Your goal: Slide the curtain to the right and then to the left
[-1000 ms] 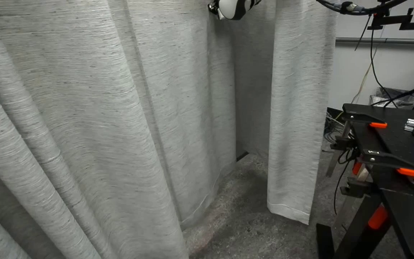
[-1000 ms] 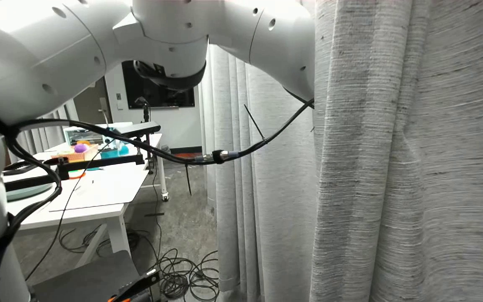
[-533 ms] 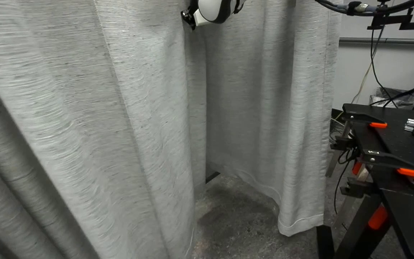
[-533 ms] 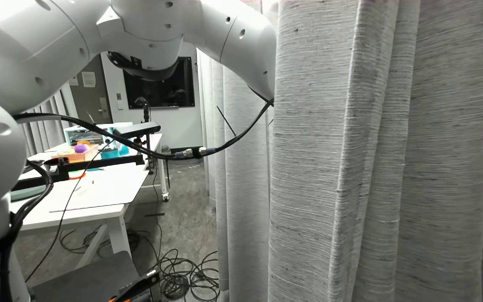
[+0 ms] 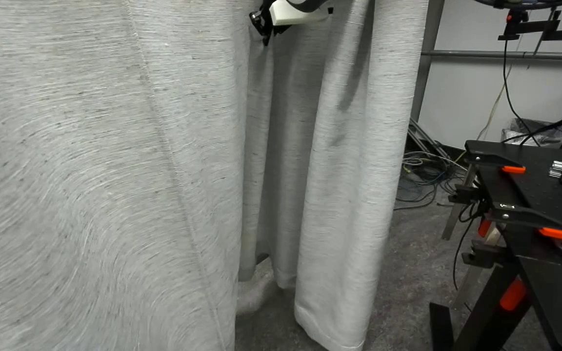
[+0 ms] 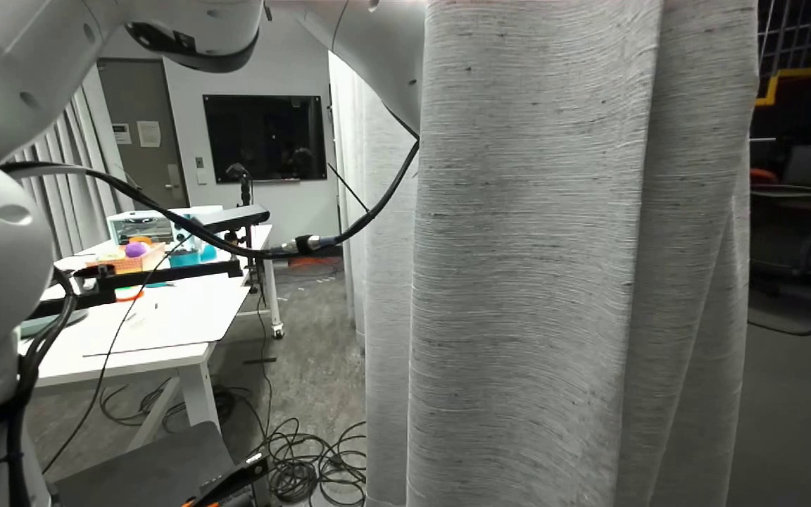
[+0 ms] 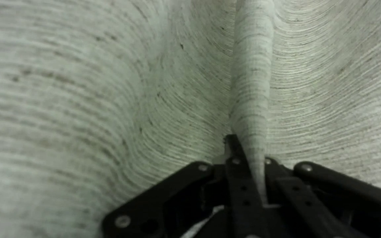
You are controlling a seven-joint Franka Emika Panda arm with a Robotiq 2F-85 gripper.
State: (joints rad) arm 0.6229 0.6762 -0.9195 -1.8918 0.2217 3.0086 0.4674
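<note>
The large light grey streaked curtain [image 5: 188,170] hangs in deep vertical folds and fills the left and middle of an exterior view. It also covers the right-centre of an exterior view [image 6: 518,246]. In the wrist view the curtain [image 7: 184,99] fills the background, with one narrow fold running down between the fingers. My gripper [image 7: 248,155] is shut on that pinched fold. In an exterior view the black gripper [image 5: 263,24] shows at the top, against the curtain, partly cut off by the frame. The gripper is hidden behind the curtain in an exterior view, where only the white arm [image 6: 370,56] shows.
A black table with orange-tipped clamps [image 5: 530,214] stands at the right. Cables [image 5: 427,170] lie on the floor behind it. A white table [image 6: 166,324] with items stands behind the arm, with coiled cables [image 6: 314,458] on the floor. A dark area with a chair [image 6: 793,232] lies beyond the curtain.
The arm and gripper have moved with the held curtain. The curtain has shifted left in both exterior views, its folds swinging, and uncovers the dark area and more of the wall and cables.
</note>
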